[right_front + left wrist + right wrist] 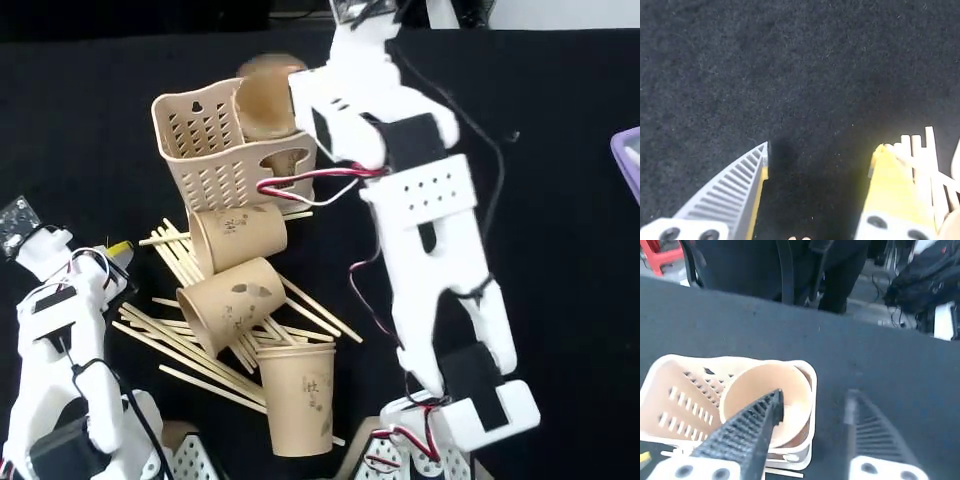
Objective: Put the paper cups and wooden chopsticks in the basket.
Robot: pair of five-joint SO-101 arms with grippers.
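Right gripper (815, 397) spread over basket (670, 385); one cup (760, 385) sits inside. Left gripper (821, 149) spread, just beside chopsticks (920, 150). I judge the loose cups (300, 395) light and crushable, best pinched gently at the rim; the chopsticks look stiff, thin and slippery.

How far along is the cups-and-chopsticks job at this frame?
Done: one paper cup sits in the basket. In hand: nothing. The right gripper is open above that cup, and the left gripper is open over the table. Left: three tipped cups and all the scattered chopsticks.
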